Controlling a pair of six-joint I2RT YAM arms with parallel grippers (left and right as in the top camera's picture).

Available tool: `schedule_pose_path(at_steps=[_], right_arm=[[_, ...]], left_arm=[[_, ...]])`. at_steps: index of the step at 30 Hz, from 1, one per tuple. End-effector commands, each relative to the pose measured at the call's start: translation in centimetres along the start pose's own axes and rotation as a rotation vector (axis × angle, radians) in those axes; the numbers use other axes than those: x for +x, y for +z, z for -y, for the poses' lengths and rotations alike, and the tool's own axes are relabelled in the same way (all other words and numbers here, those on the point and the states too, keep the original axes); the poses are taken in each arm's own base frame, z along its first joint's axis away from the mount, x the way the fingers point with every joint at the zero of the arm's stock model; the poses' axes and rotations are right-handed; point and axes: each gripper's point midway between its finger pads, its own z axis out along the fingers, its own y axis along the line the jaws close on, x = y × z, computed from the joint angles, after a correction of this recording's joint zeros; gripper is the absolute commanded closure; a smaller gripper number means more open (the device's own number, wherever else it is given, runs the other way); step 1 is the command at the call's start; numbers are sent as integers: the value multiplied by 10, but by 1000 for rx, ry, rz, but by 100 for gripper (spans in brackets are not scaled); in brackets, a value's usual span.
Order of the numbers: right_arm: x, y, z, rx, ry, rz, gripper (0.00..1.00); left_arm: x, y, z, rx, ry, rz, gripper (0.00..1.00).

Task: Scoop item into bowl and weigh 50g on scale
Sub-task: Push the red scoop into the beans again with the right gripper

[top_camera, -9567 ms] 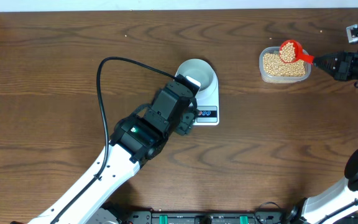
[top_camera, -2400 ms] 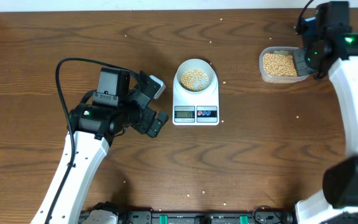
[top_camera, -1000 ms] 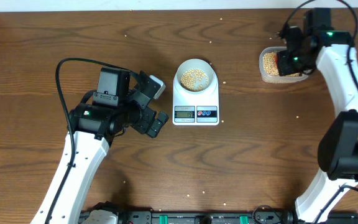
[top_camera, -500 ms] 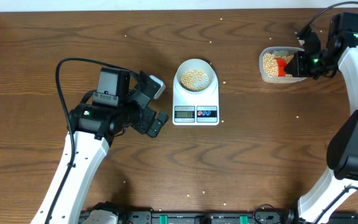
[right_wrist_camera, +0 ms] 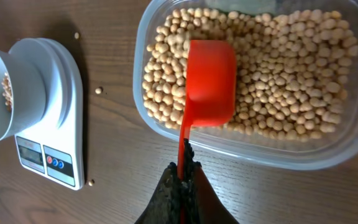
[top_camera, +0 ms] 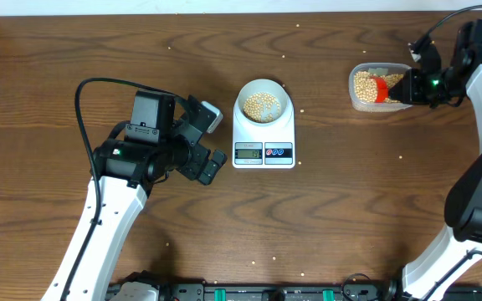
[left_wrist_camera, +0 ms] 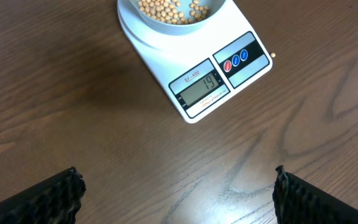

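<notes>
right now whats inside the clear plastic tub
Small tan-yellow beans and a red plastic scoop resting on them. The beans cover the floor of the clear tub; whatever is under the scoop is hidden.

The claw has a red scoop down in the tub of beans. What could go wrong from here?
The right claw pinches only the thin handle end of the red scoop, so a loaded scoop might twist or slip. The trip from the tub to the bowl crosses open table where stray beans already lie; more could spill. The bowl on the scale already holds beans, so a heaped scoop may overshoot.
</notes>
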Motion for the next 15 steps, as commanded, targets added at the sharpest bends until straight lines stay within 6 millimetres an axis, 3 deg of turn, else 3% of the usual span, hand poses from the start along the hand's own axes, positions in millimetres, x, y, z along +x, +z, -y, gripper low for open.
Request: schedule_pose_path(at_steps=[1, 15], right_arm=[[2, -10, -3, -35, 37, 18, 99], [6, -8, 24, -130, 156, 92, 99]], left_arm=[[-8, -6, 3, 6, 24, 27, 1], [-8, -6, 3, 6, 24, 27, 1]])
